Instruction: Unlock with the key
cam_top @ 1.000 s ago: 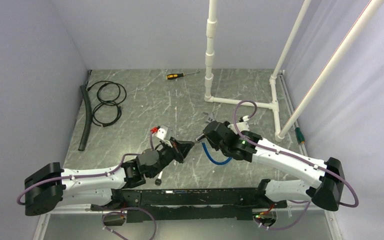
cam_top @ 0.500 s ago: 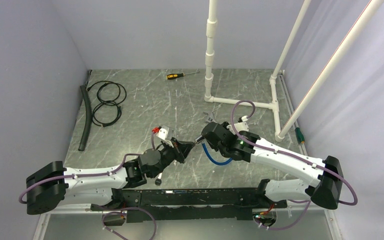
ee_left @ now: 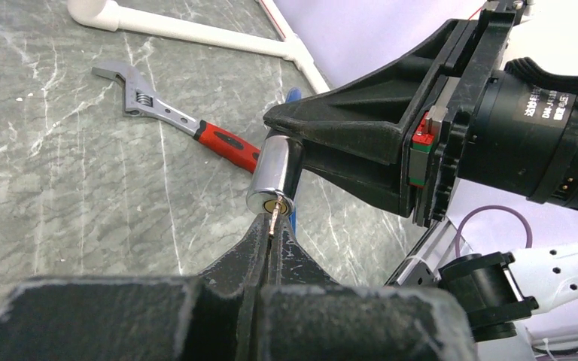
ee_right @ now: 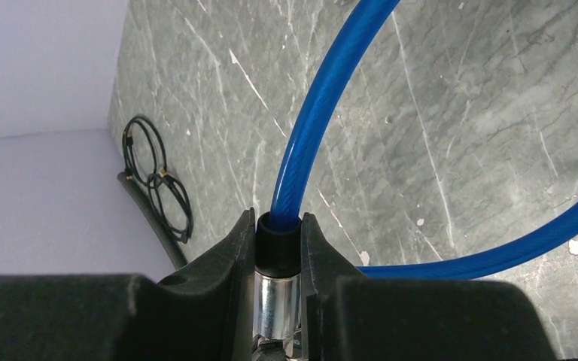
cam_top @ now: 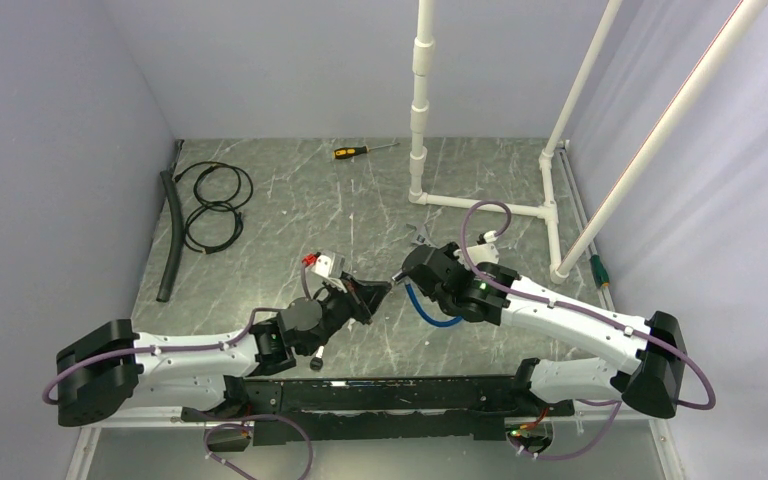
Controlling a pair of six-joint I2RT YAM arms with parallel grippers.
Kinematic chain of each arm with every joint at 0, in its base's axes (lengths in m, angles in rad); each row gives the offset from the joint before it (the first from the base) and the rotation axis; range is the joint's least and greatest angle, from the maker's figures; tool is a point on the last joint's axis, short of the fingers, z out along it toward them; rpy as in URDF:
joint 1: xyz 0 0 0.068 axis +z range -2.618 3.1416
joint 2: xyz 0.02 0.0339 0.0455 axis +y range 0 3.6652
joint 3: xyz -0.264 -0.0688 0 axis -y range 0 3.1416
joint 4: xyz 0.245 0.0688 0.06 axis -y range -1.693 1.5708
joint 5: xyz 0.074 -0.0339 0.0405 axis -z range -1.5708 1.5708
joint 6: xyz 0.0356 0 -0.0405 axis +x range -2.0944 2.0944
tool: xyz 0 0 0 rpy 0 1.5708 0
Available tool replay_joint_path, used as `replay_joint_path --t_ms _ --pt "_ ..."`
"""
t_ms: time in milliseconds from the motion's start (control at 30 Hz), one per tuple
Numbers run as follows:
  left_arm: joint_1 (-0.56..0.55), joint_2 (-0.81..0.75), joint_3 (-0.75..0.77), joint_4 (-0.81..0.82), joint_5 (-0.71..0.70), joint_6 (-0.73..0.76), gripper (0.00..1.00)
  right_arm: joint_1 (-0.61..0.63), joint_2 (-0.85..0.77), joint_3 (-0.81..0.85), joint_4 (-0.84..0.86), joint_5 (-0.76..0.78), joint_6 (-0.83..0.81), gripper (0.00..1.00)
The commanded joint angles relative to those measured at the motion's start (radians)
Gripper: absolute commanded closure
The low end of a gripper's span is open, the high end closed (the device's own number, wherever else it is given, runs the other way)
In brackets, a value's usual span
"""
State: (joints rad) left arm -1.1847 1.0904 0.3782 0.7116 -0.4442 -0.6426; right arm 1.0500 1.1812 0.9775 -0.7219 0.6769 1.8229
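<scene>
The key (ee_left: pixel 272 221) meets the keyhole of the chrome lock cylinder (ee_left: pixel 275 173), pinched in the clenched left gripper (ee_left: pixel 269 242), while the right gripper (ee_right: pixel 279 250) clamps that cylinder (blue cable (ee_right: pixel 330 101) looping away) above the worktop (ee_left: pixel 60 165), near a wrench (ee_left: pixel 184 122).

A grey marbled tabletop (cam_top: pixel 290 200) is boxed in by plain pale lilac panels: a left wall (cam_top: pixel 50 150), a back wall (cam_top: pixel 290 60) and a right wall (cam_top: pixel 720 200). A white pipe frame (cam_top: pixel 419 100) stands at the back right, with slanted bars rising to the right. The light is soft and even.
</scene>
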Motion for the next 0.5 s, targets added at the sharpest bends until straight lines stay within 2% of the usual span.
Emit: replay_joint_path --t_ms 0,67,133,200,233,267,333,400,467 --pt "0.011 -0.026 0.002 0.013 -0.1 -0.044 1.0 0.05 -0.024 0.047 0.061 -0.062 -0.017 1.0" --pt "0.011 -0.07 -0.004 -0.028 -0.06 -0.034 0.99 0.05 -0.032 0.043 0.035 -0.042 -0.003 1.0" --pt "0.011 -0.123 -0.029 -0.019 -0.007 -0.011 0.92 0.05 -0.043 0.038 0.014 -0.026 0.01 1.0" --pt "0.011 -0.168 -0.064 0.002 0.01 -0.001 0.75 0.049 -0.055 0.031 0.007 -0.014 0.016 1.0" --pt "0.011 -0.188 -0.072 -0.007 0.017 0.005 0.64 0.048 -0.058 0.029 0.007 -0.01 0.016 1.0" --pt "0.011 -0.205 -0.072 -0.033 0.022 0.004 0.49 0.049 -0.062 0.03 0.005 -0.008 0.016 1.0" --pt "0.011 -0.231 -0.062 -0.092 0.041 0.008 0.36 0.048 -0.063 0.034 -0.003 -0.001 0.016 1.0" --pt "0.011 -0.247 -0.049 -0.143 0.062 0.012 0.31 0.048 -0.063 0.04 -0.012 0.002 0.017 1.0" --pt "0.011 -0.26 -0.039 -0.188 0.083 0.018 0.3 0.048 -0.063 0.044 -0.018 0.006 0.012 1.0"
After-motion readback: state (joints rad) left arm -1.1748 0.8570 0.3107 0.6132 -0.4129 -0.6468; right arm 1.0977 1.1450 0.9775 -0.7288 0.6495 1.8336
